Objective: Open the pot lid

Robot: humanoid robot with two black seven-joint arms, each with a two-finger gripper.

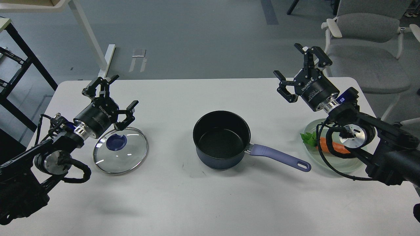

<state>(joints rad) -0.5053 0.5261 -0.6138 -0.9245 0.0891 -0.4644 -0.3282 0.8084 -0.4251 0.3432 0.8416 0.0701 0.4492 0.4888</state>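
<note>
A dark blue pot [221,139] with a lavender handle stands uncovered at the middle of the white table. Its glass lid [120,150] with a blue knob lies flat on the table to the pot's left. My left gripper [111,95] is open and empty, just above and behind the lid's far edge. My right gripper [299,69] is open and empty, raised over the table's far right, well clear of the pot.
A pale green plate [338,165] with a toy carrot [328,146] sits at the right, partly hidden by my right arm. A grey office chair [364,39] stands behind the table's right corner. A black frame stands at far left.
</note>
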